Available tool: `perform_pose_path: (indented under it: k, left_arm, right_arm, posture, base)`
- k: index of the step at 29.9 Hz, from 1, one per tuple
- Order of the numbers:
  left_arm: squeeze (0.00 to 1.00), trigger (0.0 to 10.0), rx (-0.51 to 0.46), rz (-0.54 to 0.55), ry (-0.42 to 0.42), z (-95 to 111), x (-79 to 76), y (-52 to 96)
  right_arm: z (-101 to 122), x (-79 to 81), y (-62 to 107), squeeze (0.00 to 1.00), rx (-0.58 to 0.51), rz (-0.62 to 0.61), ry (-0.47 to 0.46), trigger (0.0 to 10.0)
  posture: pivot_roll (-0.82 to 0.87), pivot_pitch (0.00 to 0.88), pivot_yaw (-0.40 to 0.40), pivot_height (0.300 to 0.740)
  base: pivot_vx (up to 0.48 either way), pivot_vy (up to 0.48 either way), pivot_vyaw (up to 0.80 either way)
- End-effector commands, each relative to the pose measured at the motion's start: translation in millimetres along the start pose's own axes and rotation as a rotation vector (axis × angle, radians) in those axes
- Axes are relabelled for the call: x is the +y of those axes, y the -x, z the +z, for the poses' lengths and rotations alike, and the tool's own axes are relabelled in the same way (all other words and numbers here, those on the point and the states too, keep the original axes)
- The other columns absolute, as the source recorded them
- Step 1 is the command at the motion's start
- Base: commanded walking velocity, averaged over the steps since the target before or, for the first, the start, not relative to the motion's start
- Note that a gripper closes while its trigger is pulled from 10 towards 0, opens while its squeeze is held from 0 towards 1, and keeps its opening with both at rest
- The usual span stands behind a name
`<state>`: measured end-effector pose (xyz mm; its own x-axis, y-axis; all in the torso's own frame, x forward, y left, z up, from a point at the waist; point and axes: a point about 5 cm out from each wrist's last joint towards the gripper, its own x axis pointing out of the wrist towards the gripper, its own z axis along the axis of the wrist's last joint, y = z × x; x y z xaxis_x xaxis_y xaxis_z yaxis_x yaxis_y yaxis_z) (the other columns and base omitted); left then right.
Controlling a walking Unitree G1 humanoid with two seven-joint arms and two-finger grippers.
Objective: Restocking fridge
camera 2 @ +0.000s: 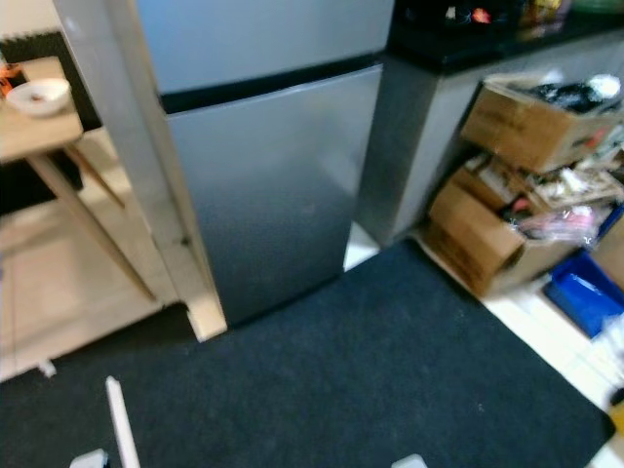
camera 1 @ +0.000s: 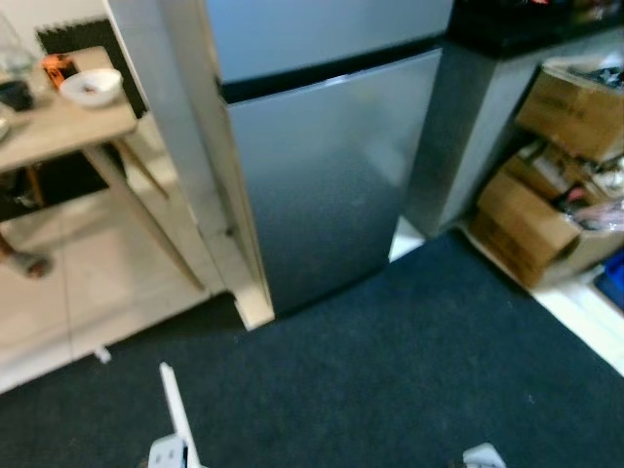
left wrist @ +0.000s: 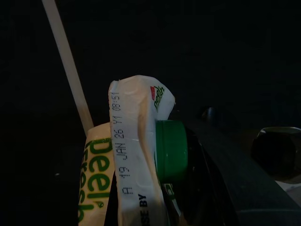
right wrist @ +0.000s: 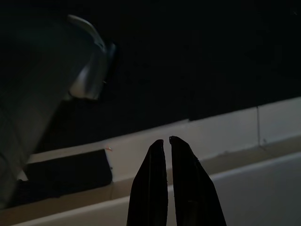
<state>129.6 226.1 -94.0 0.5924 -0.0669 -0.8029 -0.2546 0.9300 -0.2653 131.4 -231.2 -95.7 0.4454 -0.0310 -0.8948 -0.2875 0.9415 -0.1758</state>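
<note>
Straight ahead at twelve o'clock stands the tall silver two-door fridge (camera 1: 322, 166), both doors shut, a black seam between the upper and lower door. I stand on a dark grey carpet (camera 1: 409, 370) that runs up to its base.

My left gripper (left wrist: 188, 188) is clamped on a white juice carton with green lettering and a green screw cap (left wrist: 136, 160); the carton sits low at my seven o'clock, held upright between the black fingers (left wrist: 221, 174), its folded top creased. A thin white strip (camera 1: 178, 414) shows just beside it against the carpet.

My right gripper (right wrist: 168, 141) hangs idle at my five o'clock, its two black fingers pressed nearly together with nothing between them, above carpet and a pale tiled floor edge.

At ten o'clock a light wooden table (camera 1: 68, 122) carries a white bowl (camera 1: 91, 86). At two o'clock brown cardboard boxes (camera 1: 546, 205) are stacked beside a grey counter (camera 1: 468, 136)
</note>
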Motion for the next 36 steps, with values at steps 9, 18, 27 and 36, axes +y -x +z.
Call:
perform_pose_path:
  k: [9,18,27,36]
  left_arm:
    - [0.0,10.0,0.027,-0.003,0.003,-7.4,0.6,1.6]
    - [0.0,10.0,0.032,-0.007,0.003,-8.6,-0.9,1.3]
    - [0.0,10.0,0.037,-0.009,0.0,-9.7,-1.7,1.2]
    - [0.0,10.0,0.038,-0.007,0.003,-11.0,-2.2,1.2]
  right_arm:
    - [-2.4,9.0,-0.5,0.0,0.006,0.042,0.0,10.0]
    - [-1.4,9.1,-0.7,0.0,0.003,0.042,-0.002,10.0]
    - [0.1,9.3,-1.0,0.0,-0.004,0.04,-0.003,10.0]
    - [0.3,6.7,-1.0,0.0,-0.001,0.005,0.001,10.0]
  posture:
    - [-0.06,0.111,-0.019,0.74]
    - [-0.06,0.109,-0.019,0.74]
    - [-0.06,0.109,-0.019,0.74]
    - [-0.06,0.107,-0.022,0.74]
  base:
    - [0.0,0.0,0.53]
    - [0.0,0.0,0.8]
    - [0.0,0.0,0.79]
    - [0.0,0.0,0.17]
